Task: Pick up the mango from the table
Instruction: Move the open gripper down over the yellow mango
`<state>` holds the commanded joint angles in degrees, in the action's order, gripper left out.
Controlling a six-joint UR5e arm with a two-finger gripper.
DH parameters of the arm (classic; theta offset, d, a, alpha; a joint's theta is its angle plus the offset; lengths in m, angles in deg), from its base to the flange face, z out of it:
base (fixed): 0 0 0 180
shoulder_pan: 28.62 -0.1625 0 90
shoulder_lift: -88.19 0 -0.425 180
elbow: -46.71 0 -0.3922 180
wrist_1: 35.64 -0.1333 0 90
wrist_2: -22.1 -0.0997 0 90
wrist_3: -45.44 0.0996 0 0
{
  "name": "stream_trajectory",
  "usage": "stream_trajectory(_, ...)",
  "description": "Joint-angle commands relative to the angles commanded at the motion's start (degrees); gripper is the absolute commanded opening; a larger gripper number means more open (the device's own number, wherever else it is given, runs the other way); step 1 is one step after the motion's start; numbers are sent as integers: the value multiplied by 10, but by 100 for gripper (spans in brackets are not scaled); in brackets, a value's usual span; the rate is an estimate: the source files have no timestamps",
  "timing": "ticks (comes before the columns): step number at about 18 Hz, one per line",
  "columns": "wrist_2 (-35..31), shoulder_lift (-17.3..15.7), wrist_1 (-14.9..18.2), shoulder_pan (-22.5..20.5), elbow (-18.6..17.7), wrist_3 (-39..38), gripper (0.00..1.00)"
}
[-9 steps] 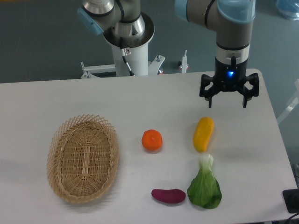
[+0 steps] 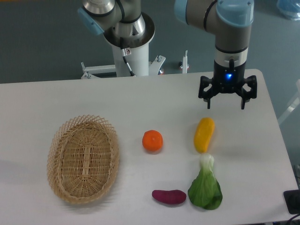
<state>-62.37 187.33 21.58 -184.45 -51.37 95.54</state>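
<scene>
One gripper hangs over the table with its two fingers spread wide and nothing in them. The mango lies on the table, at about 7 o'clock from the gripper and not touching it. This looks like the reaching step. Next, the gripper should come over the mango, go down around it, and squeeze.

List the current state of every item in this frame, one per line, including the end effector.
end effector: open, holding nothing, above the table behind the mango
mango: lying on the table, not gripped
table: white top, carries all the items
orange: resting on the table, apart from the others
sweet potato: lying on its side
leafy green: lying flat, just in front of the mango
basket: upright, empty
</scene>
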Motion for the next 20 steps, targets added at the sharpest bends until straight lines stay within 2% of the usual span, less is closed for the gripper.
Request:
stream_trajectory(6,-1,8,-26,4,-30,0,100)
stream_trajectory(9,-4,16,-26,16,-35,3,100)
stream_trajectory(11,-18,22,-31,18,-54,17,100)
stream_trajectory(14,-35,47,-72,23,-84,92,100)
stream_trajectory(19,-60,83,-78,24,-92,103,100)
stream_trajectory(20,-60,96,-90,25,-89,105,100)
